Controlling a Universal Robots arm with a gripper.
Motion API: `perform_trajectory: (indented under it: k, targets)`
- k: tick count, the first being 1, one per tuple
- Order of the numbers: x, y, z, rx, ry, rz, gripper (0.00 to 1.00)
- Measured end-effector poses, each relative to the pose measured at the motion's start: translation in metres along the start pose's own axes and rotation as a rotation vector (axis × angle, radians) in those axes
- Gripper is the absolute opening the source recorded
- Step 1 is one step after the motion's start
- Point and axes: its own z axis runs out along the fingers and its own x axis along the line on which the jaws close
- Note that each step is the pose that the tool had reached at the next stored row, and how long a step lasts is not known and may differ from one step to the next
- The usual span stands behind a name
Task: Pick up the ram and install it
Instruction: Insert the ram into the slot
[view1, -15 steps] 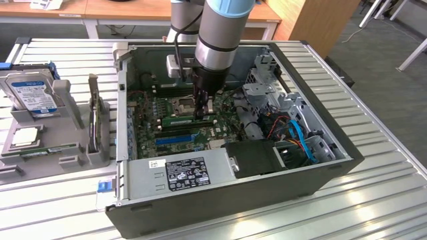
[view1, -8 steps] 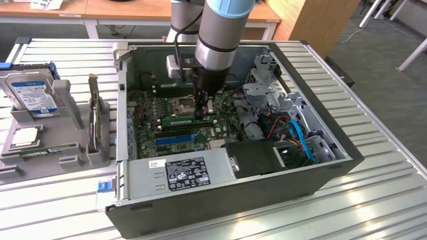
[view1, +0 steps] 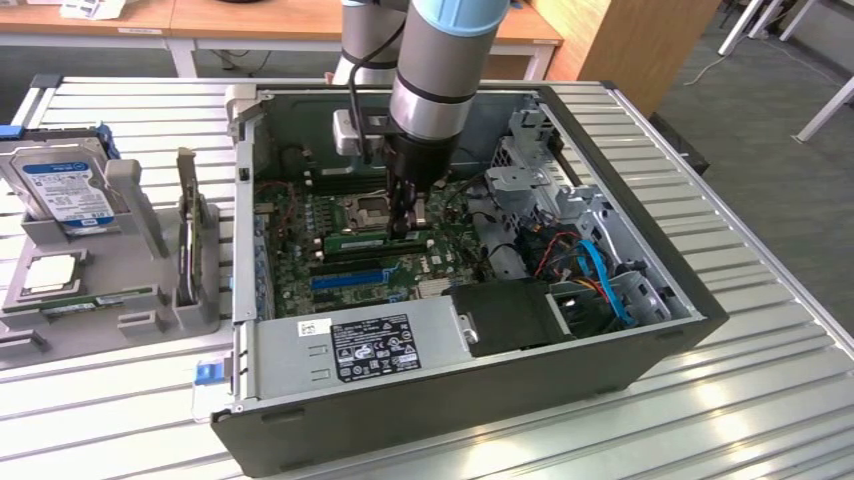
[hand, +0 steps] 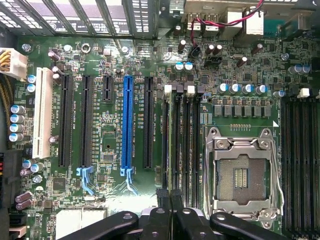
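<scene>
Exterior view: inside the open dark grey metal computer case (view1: 467, 410), the long thin green ram stick (view1: 360, 241) is gripped on edge by the closed black pincer (view1: 404, 228). Wrist view: it is held at the black memory slots (hand: 183, 145).

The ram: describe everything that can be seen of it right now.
The ram is a long, narrow green circuit-board stick; its chips are too small to make out. It stands on edge along the black memory slots of the motherboard, inside the open computer case, right beside the empty processor socket. The gripper points straight down at it, shut on its upper edge toward the exterior view's right. Whether it is fully seated cannot be told.
</scene>
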Motion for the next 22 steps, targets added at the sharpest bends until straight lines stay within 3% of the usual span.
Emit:
perform_trajectory:
  k: [22]
  targets:
    - [0.0011,0.0,0.0013,0.0,0.0001,0.0,0.12]
